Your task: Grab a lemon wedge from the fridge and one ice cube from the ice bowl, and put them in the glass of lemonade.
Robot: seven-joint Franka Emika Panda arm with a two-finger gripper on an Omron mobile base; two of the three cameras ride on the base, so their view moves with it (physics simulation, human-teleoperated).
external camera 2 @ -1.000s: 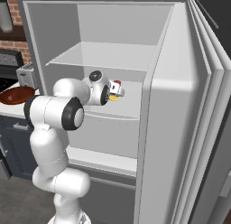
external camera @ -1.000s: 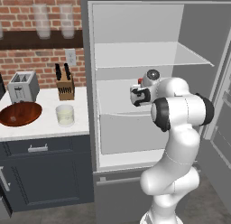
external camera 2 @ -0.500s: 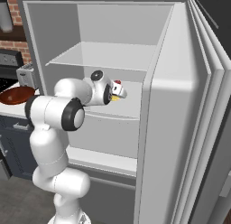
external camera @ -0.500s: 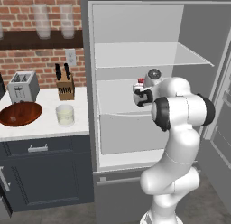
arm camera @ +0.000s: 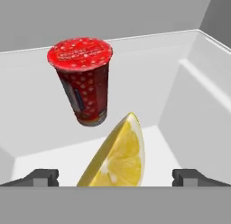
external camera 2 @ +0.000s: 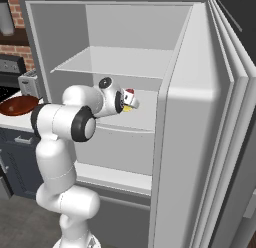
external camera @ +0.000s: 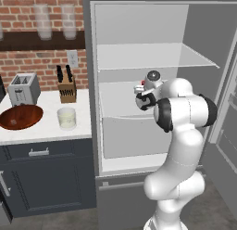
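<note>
We reach into the open fridge point(external camera: 139, 57), our white arm bent at the elbow and the gripper point(arm camera: 115, 175) level with the middle shelf point(external camera: 118, 101). In the hand view the lemon wedge point(arm camera: 118, 156) sits close between the two dark fingertips point(arm camera: 43, 176), which stand spread wide to either side and well apart from its peel; we cannot tell whether it rests on the shelf floor. Behind it, toward the back wall, appears a red, white-dotted cup point(arm camera: 84, 78) with a foil-style lid. In the right base view a spot of yellow point(external camera 2: 128, 108) shows just beside the hand, around the middle of the shelf. On the white counter point(external camera: 46, 127) to the left of the fridge, the ice bowl point(external camera: 19, 117) sits near the left edge, the glass of lemonade point(external camera: 66, 118) just beside it, with a toaster point(external camera: 22, 88) and a knife block point(external camera: 67, 88) against the brick wall.
</note>
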